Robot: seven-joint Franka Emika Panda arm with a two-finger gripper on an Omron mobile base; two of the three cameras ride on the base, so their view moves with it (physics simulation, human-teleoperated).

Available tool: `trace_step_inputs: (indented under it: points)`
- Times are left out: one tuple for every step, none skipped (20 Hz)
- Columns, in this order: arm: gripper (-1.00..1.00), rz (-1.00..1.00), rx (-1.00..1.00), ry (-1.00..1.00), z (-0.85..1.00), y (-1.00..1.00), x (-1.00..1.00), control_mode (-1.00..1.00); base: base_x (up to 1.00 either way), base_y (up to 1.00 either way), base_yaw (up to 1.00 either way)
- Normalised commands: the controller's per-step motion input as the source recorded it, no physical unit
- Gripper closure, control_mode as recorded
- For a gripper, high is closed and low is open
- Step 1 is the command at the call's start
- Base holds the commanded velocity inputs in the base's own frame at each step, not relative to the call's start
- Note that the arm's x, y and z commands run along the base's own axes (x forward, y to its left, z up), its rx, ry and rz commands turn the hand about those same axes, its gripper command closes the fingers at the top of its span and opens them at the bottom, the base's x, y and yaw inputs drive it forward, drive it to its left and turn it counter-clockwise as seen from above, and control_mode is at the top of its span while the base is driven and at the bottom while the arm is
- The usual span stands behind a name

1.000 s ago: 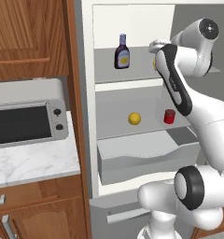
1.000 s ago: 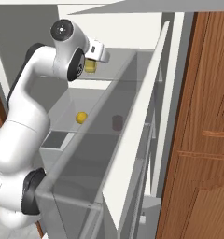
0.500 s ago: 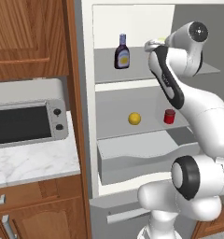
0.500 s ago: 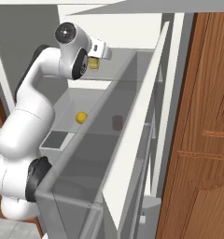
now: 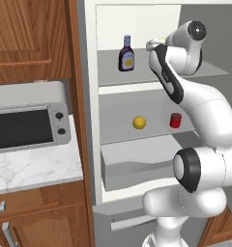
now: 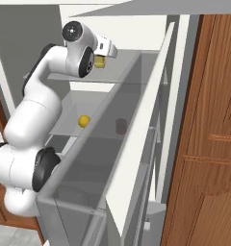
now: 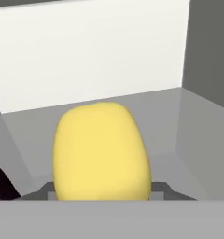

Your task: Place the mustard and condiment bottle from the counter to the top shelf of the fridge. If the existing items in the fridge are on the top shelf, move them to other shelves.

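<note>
The mustard [image 7: 102,151], a squat all-yellow bottle, sits between the tool's [image 7: 102,196] fingers over the fridge's [image 5: 137,72] top shelf; whether it touches the shelf is unclear. The dark, blue-capped condiment bottle [image 5: 126,54] stands upright on that shelf. The lemon-like ball [image 5: 139,122] and red object [image 5: 175,120] rest one shelf lower.

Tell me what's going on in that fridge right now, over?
Gripper shut on squat yellow mustard bottle, over top grey shelf. Dark blue-capped condiment bottle already there. Nothing blocking.

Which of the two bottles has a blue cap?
The condiment bottle, dark with a yellow-white label, standing free on the top shelf. The mustard is all yellow.
</note>
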Motion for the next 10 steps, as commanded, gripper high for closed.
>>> trace_step_inputs:
  points:
    - [-1.00, 0.00, -0.05, -0.05, -0.08, 0.00, 0.19, -1.00, 0.00, 0.00, 0.00]
    - [-1.00, 0.00, -0.03, -0.05, -0.07, 0.00, 0.07, -1.00, 0.00, 0.00, 0.00]
    - [-1.00, 0.00, -0.01, -0.03, -0.04, 0.00, 0.06, -1.00, 0.00, 0.00, 0.00]
    - [-1.00, 0.00, -0.01, -0.02, -0.02, 0.00, 0.05, -1.00, 0.00, 0.00, 0.00]
    - [-1.00, 0.00, 0.00, -0.01, -0.01, 0.00, 0.06, -1.00, 0.00, 0.00, 0.00]
    - [-1.00, 0.00, 0.00, 0.00, 0.00, 0.00, 0.07, -1.00, 0.00, 0.00, 0.00]
    - [-1.00, 0.00, 0.00, 0.00, 0.00, 0.00, 0.08, -1.00, 0.00, 0.00, 0.00]
    - [-1.00, 0.00, 0.00, 0.00, 0.00, 0.00, 0.04, -1.00, 0.00, 0.00, 0.00]
    - [-1.00, 0.00, 0.00, 0.00, 0.00, 0.00, 0.05, -1.00, 0.00, 0.00, 0.00]
    - [-1.00, 0.00, 0.00, 0.00, 0.00, 0.00, 0.09, -1.00, 0.00, 0.00, 0.00]
